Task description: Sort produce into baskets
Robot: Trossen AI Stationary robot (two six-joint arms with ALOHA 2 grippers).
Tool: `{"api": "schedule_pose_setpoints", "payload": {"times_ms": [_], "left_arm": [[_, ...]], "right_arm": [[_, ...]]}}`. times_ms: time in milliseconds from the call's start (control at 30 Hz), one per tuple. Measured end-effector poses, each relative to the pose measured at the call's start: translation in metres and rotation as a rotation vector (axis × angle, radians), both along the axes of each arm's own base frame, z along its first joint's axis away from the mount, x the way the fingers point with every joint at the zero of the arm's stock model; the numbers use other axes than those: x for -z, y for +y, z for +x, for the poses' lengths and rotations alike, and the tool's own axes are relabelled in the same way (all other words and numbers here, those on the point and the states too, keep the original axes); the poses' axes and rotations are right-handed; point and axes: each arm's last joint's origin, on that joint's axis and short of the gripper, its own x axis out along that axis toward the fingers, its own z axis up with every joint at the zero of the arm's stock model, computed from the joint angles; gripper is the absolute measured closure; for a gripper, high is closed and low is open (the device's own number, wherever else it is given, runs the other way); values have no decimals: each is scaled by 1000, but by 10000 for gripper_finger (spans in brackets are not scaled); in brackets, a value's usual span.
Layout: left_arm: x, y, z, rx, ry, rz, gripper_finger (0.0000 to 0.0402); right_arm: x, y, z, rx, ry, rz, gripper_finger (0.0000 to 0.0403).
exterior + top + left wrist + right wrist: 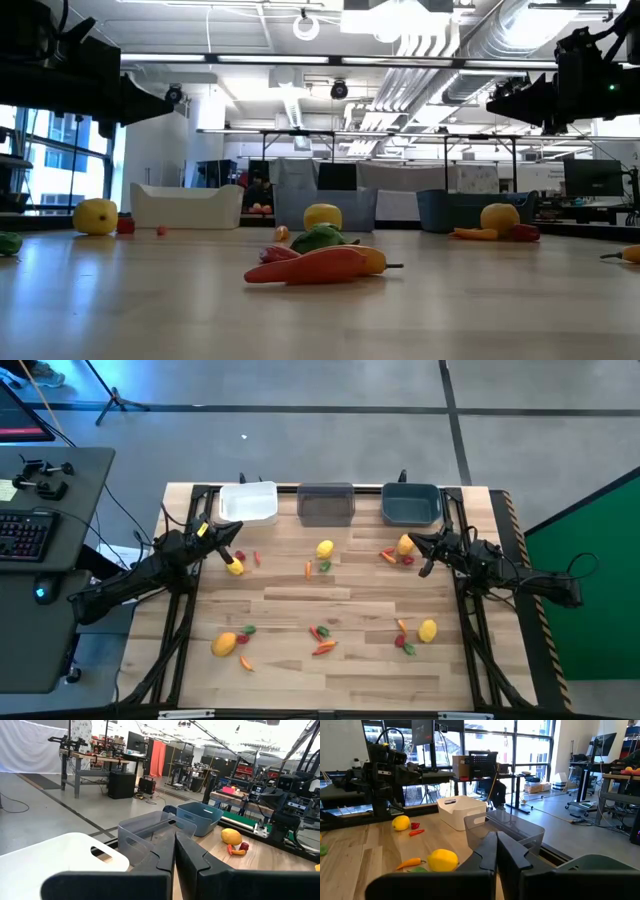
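Hovering near the bins [326, 503], both grippers, left [232, 532] and right [418, 539], are closed, nothing held. Produce [325, 549] is scattered across the table [330, 670].

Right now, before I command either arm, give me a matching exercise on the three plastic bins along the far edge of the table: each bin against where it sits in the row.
Column one:
1. white rectangular plastic bin
2. translucent grey rectangular plastic bin
3. dark teal-blue rectangular plastic bin

Column two:
A. middle of the row
B. end of the row nearest the right gripper
C. end of the row nearest the left gripper

Pairs: 1-C, 2-A, 3-B. All three bins look empty in the high view.
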Motion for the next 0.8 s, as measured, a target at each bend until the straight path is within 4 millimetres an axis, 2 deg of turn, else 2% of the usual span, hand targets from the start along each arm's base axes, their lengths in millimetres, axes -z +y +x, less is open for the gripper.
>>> {"api": "schedule_pose_setpoints", "payload": {"times_ms": [800], "left_arm": [[-1, 0, 0, 0, -14, 6, 401]], "right_arm": [[0, 0, 0, 0, 0, 0, 403]]}}
